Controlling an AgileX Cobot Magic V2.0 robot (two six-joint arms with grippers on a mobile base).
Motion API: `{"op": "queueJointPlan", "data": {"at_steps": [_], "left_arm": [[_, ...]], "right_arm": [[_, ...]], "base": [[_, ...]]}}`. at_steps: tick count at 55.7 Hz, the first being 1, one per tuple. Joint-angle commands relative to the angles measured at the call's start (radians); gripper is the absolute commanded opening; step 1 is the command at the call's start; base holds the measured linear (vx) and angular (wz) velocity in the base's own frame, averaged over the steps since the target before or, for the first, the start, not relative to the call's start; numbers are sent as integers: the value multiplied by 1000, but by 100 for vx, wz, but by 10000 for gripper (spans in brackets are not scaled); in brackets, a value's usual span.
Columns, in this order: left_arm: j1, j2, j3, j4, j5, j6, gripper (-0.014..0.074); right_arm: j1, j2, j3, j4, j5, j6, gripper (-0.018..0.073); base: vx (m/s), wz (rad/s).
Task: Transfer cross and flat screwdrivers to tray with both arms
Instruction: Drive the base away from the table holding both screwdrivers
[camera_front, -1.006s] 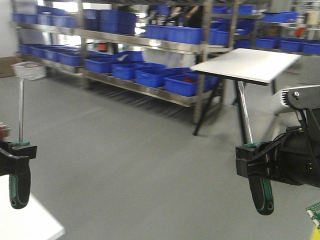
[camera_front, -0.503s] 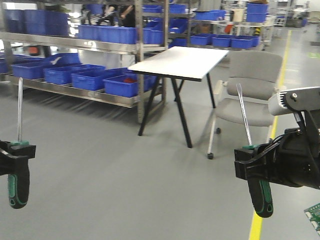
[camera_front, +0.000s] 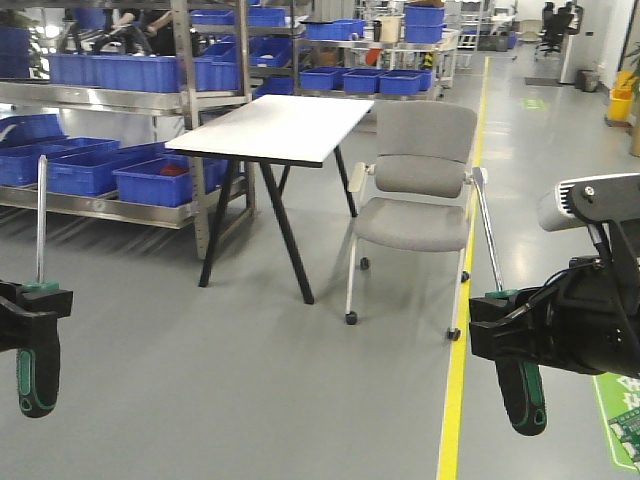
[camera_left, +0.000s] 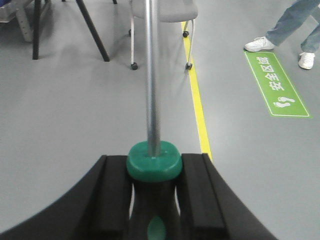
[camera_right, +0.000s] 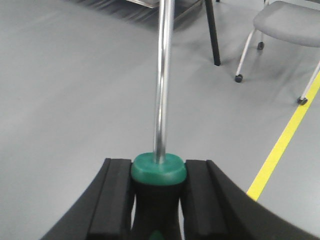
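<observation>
Pointing straight up toward 12 o'clock, the left screwdriver is clamped just below its green collar by the left gripper, whose black fingers are pressed against both sides of the handle. Its long axis is held vertical at the 9 o'clock edge of the front view. The right screwdriver is clenched the same way by the right gripper at 4 o'clock, with its shaft tilted slightly toward 11 o'clock. Both tools are held in mid-air, well apart from each other.

Round, polished steel shafts are seen above rounded black handles with green insets. The tip types cannot be told.

The floor is smooth and grey and is marked by a yellow line. A white-topped table on splayed black legs and a grey padded chair on casters are seen toward 12 o'clock. Metal shelving loaded with blue bins is seen at 10 o'clock.
</observation>
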Motion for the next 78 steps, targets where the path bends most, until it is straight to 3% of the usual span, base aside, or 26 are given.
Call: {"op": "queueJointPlan", "data": {"at_steps": [1,42,78], "left_arm": [[-3,-24,-29,-28,-74,-10,1],[-3,-24,-29,-28,-74,-10,0],[-3,-24,-28,-28,-75,-10,0]], "right_arm": [[-1,-25,-31,-3,-86,-13,-8],[-1,-25,-31,-3,-84,-13,-8],[-1,-25,-31,-3,-84,-13,-8]], "base": [[28,-24],[42,-8],[54,51]]}}
